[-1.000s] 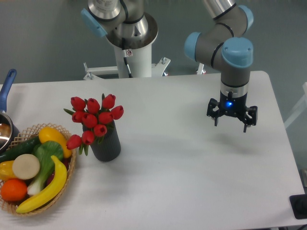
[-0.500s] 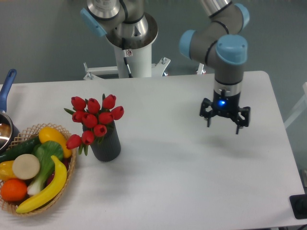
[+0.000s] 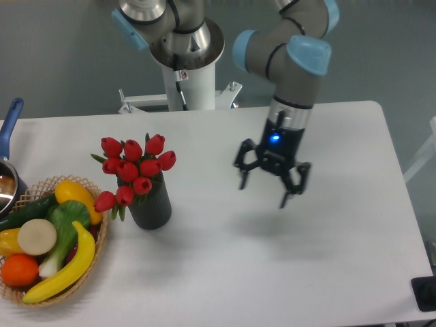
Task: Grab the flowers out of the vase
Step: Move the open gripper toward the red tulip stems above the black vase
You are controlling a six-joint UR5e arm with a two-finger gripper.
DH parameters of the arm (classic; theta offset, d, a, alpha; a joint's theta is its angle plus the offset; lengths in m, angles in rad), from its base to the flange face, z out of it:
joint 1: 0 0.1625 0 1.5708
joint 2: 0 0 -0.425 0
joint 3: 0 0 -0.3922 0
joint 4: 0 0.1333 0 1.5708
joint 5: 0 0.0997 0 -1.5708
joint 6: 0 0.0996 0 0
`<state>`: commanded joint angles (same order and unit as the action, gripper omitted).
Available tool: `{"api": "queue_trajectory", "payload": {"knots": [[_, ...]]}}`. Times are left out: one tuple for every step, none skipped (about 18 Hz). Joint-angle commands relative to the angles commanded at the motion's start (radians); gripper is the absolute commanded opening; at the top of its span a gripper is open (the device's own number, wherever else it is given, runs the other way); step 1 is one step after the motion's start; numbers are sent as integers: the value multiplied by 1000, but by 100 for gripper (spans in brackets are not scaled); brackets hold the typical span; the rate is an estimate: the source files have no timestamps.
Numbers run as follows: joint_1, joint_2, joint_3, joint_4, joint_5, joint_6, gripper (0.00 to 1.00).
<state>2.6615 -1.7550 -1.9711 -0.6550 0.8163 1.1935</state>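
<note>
The flowers, a bunch of red tulip buds with short green leaves, stand in the dark grey vase on the left half of the white table. My gripper hangs open above the table's middle, well to the right of the flowers and apart from them. Its fingers are spread wide and hold nothing, and the wrist is tilted a little.
A woven basket with a banana, an orange, greens and other produce sits at the front left, close to the vase's left side. A pot with a blue handle pokes in at the left edge. The arm's white base stands behind the table.
The gripper has moved left across the table toward the flowers and tilted slightly. The flowers and vase have not moved.
</note>
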Motion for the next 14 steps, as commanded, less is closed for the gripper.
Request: {"api": "queue_trajectory", "payload": {"knots": [[-2, 14, -9, -2, -26, -3, 100], [0, 29, -24, -2, -57, -5, 100], [0, 48, -47, -2, -87, 0, 100], [1, 66, -72, -2, -118, 2, 100], [5, 87, -101, -2, -149, 3, 100], [9, 109, -129, -2, -170, 5, 100], [9, 129, -150, -2, -184, 5, 100], [8, 141, -164, -2, -196, 5, 100], [6, 146, -178, -2, -210, 3, 100], [2, 147, -187, -2, -227, 2, 100], [-11, 146, -190, -2, -258, -3, 100], [-21, 138, -187, -2, -275, -3, 100], [-34, 134, -187, -3, -282, -3, 100], [-41, 131, -190, -3, -284, -5, 100]]}}
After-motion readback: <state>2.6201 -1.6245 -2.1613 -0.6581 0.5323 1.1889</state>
